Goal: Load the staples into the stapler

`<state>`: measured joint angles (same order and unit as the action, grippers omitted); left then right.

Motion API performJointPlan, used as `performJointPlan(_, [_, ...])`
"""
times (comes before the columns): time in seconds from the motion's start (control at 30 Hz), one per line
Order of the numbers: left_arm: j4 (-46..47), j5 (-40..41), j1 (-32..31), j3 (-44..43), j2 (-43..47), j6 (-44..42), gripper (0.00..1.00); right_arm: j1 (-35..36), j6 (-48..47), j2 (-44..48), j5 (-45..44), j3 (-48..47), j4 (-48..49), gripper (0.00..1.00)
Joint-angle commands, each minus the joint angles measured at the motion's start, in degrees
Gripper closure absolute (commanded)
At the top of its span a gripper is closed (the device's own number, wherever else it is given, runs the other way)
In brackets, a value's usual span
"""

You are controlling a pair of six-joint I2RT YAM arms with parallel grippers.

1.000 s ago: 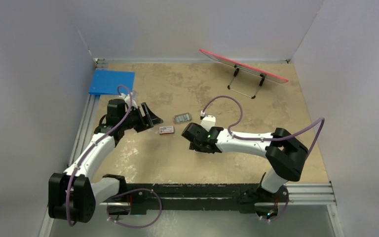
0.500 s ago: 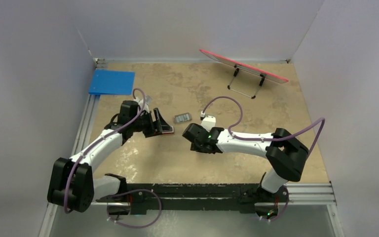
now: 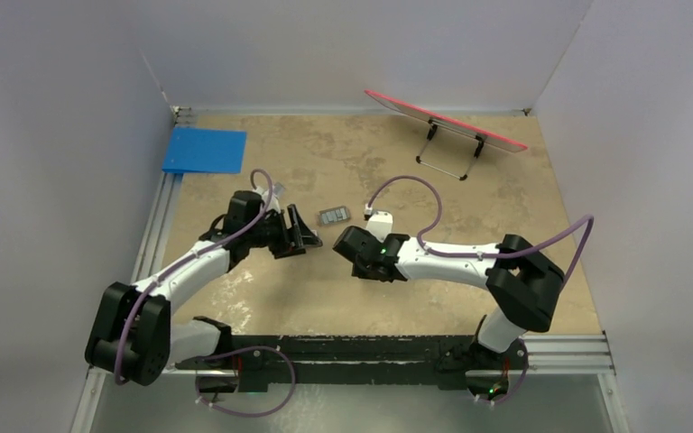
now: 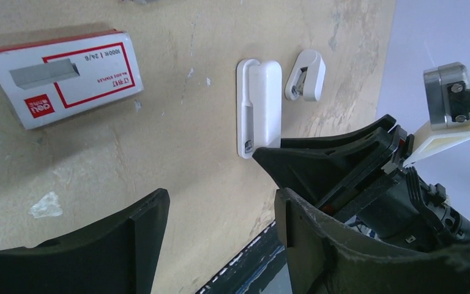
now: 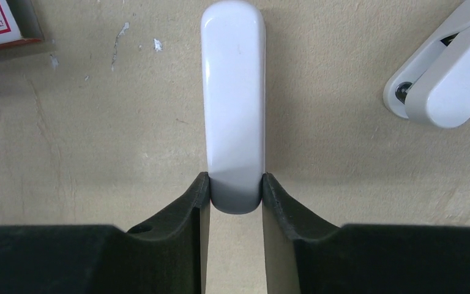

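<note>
Stapler (image 5: 232, 92) end in grip of right tool (image 5: 235, 187), clear only from its wrist; left tool (image 4: 220, 205) wide.

The left gripper (image 3: 305, 236) has swung from the worktop's left edge toward its middle, hiding the staple box (image 4: 61, 76) from above. The right gripper's (image 5: 235, 184) fingers (image 5: 196, 202) have narrowed onto the stapler (image 5: 232, 92).

My left arm (image 3: 185, 269) and right arm (image 3: 451, 251) are white shells with chunky black joints, a purple cable (image 3: 406, 178) looping off each. Just behind the right tool (image 3: 343, 244) sits a little green light (image 3: 382, 250); its fingers (image 5: 190, 202) are matte black wedges.
</note>
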<state>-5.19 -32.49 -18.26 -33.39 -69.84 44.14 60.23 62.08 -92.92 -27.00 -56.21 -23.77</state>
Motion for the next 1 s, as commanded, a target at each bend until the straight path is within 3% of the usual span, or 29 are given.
performJointPlan(0.0, [3.2, -1.3, -2.0, 0.2, -1.2, 1.5, 0.37, 0.3, -0.1, 2.7, 0.5, 0.9, 1.8, 0.74])
performJointPlan(0.4, [17.0, -3.0, -9.4, 3.9, -7.8, 3.2, 0.4, -0.9, 3.4, 11.6, 5.1, 7.3, 10.6, 0.78])
performJointPlan(0.7, [33.0, -7.2, -12.8, 8.0, -16.5, 8.3, 0.52, -3.8, 5.8, 13.1, 9.7, 10.8, 16.4, 0.79])
performJointPlan(0.97, [39.8, -7.1, -14.7, 8.4, -21.0, 10.7, 0.48, -4.4, 6.0, 13.6, 12.8, 11.9, 20.0, 0.78])
